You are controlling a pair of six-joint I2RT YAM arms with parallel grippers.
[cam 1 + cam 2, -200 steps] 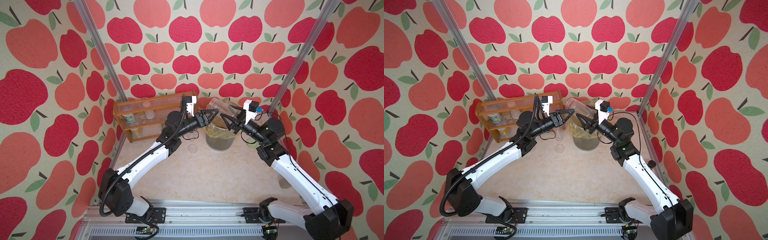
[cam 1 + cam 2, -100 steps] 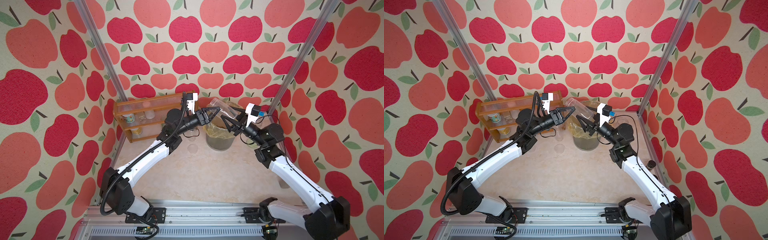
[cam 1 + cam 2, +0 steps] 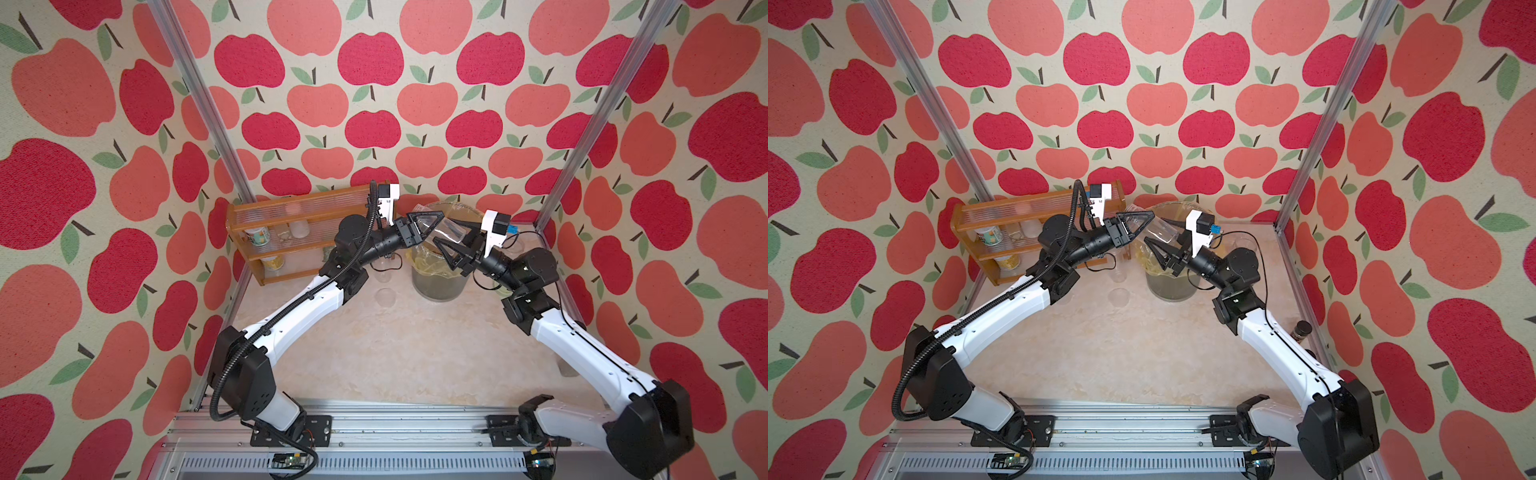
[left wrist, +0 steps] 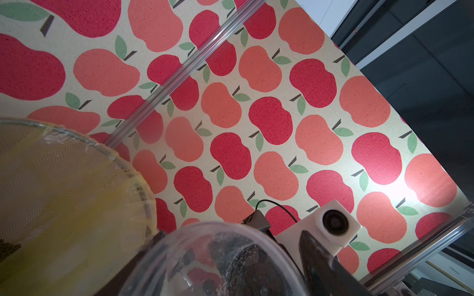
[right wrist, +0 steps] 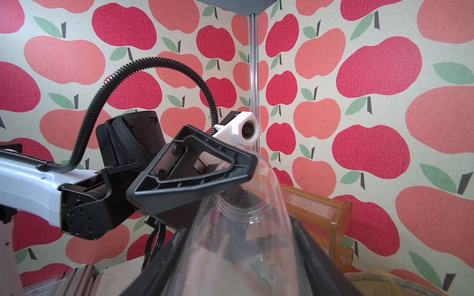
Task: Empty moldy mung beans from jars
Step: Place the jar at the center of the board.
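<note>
Two white-and-black robot arms shared a grip on a clear round jar (image 3: 446, 232) (image 3: 1163, 230), held tilted over the open mouth of a grey mesh-walled bin (image 3: 465, 208) (image 3: 1173, 203) lined with a yellow plastic bag. The bin stood at the back of the pale marbled worktop (image 3: 395, 353).

The right gripper (image 3: 442, 230) (image 3: 1154, 229) was clamped on the jar. In the right wrist view its black fingers (image 5: 315, 256) pressed against either side of the clear wall (image 5: 243, 243).

The left gripper (image 3: 436, 222) (image 3: 1144, 224) (image 5: 246, 184) reached in from the opposite side and was closed around the jar's other end, with one triangular finger lying across the top of it. In the left wrist view the jar (image 4: 218, 256) filled the space between that gripper's fingers (image 4: 315, 258).

The jar looked empty apart from a dusty film inside. The mung beans (image 3: 436, 286) (image 3: 1169, 289), a dark olive-green mass, lay in the bottom of the bin beneath both grippers. A patch of them (image 4: 7, 249) showed in the left wrist view, inside the bin's rim (image 4: 102, 148).

Two other small clear jars (image 3: 385, 296) (image 3: 1118, 296) stood on the worktop just left of the bin, near the left arm. Their contents could not be made out.

An orange wooden rack (image 3: 291, 216) with ribbed clear fronts held printed cans against the apple-patterned wall beside the left arm.
</note>
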